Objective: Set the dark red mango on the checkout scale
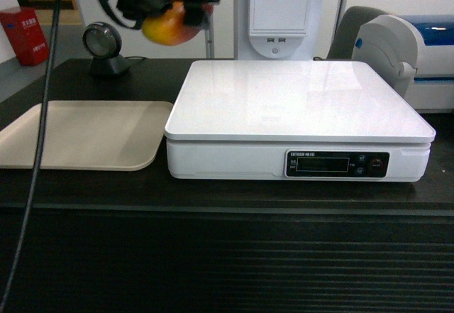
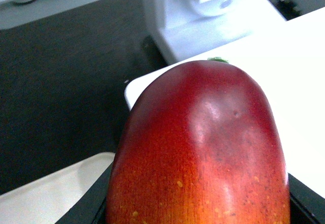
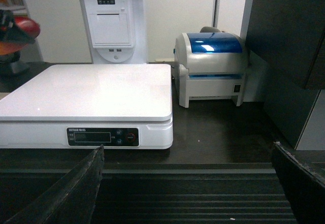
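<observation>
My left gripper (image 1: pixel 177 11) is shut on the dark red mango (image 1: pixel 170 23), holding it in the air above the back left corner of the white scale (image 1: pixel 298 103). In the left wrist view the mango (image 2: pixel 203 153) fills the frame, with the scale's corner (image 2: pixel 299 82) behind it. The scale stands on the black checkout counter (image 1: pixel 227 192) with its display panel (image 1: pixel 337 165) facing me. My right gripper (image 3: pixel 188 183) is open and empty, low in front of the counter's slatted front (image 3: pixel 193 203), right of the scale (image 3: pixel 91 94). The mango (image 3: pixel 20 28) shows at that view's left edge.
A flat beige tray (image 1: pixel 85 134) lies left of the scale. A round barcode scanner (image 1: pixel 99 43) stands behind the tray. A white receipt terminal post (image 1: pixel 280 8) rises behind the scale, and a blue-lidded label printer (image 3: pixel 210 66) sits to the right, beside a dark wall panel (image 3: pixel 284 56).
</observation>
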